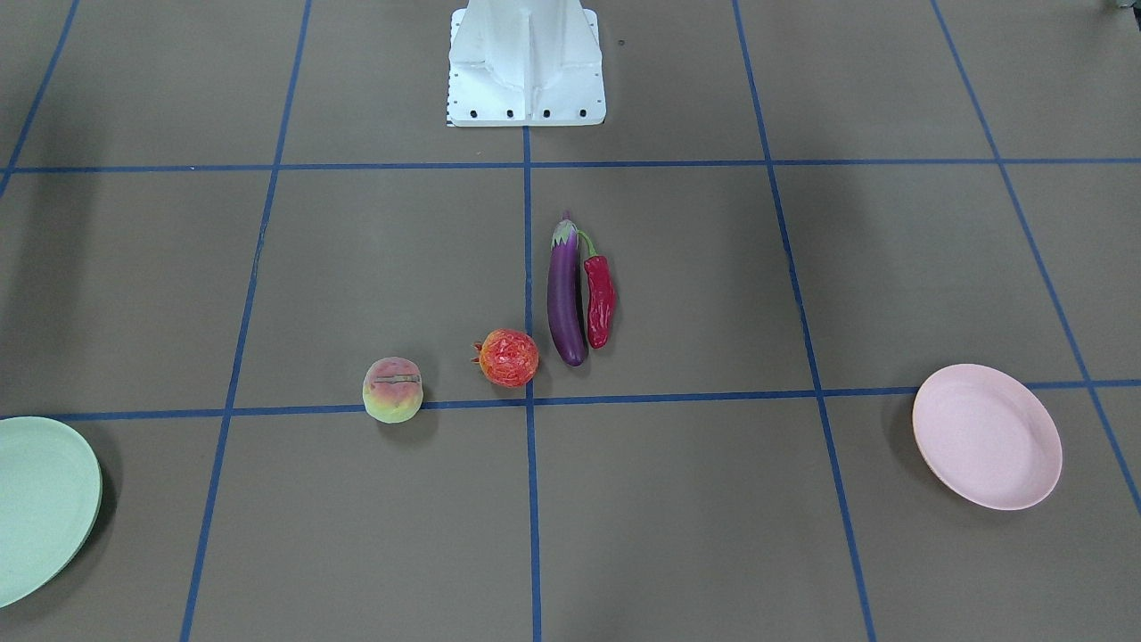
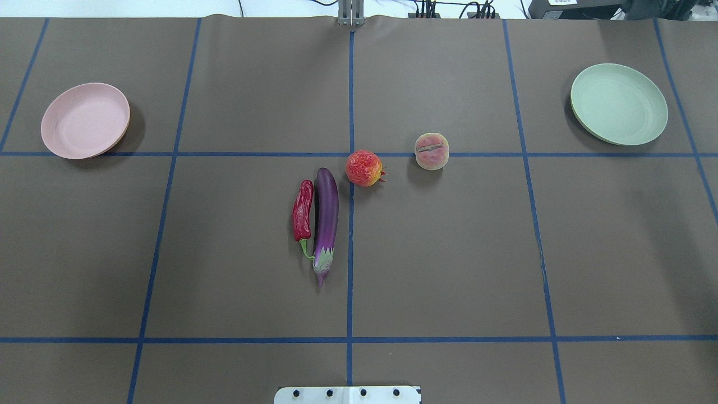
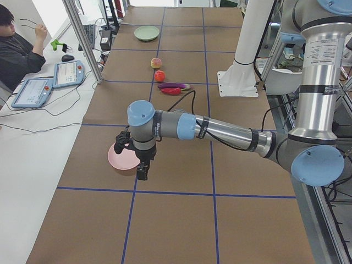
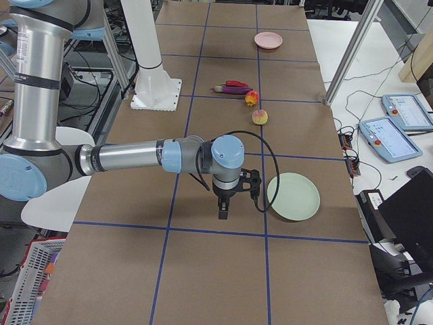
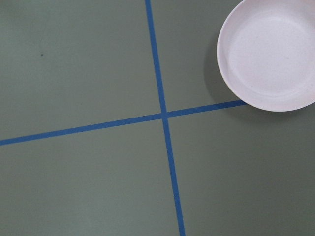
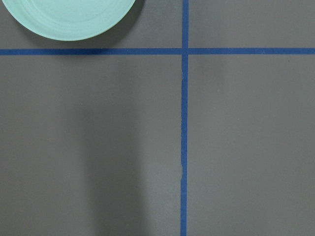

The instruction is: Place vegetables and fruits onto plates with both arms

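Observation:
The purple eggplant (image 2: pixel 326 216) and red chili (image 2: pixel 303 210) lie side by side at the table's middle, with the pomegranate (image 2: pixel 364 168) and peach (image 2: pixel 431 151) just beyond them. The pink plate (image 2: pixel 84 120) sits far left and the mint green plate (image 2: pixel 618 104) far right; both are empty. My left gripper (image 3: pixel 142 173) hangs over the table beside the pink plate (image 3: pixel 124 158). My right gripper (image 4: pixel 223 211) hangs beside the green plate (image 4: pixel 293 196). Both show only in the side views, so I cannot tell whether they are open or shut.
The white base block (image 1: pixel 526 62) stands at the robot's edge of the table. Blue tape lines grid the brown surface. An operator (image 3: pixel 19 49) sits beside tablets at the far side. An aluminium post (image 3: pixel 82 38) stands along that edge.

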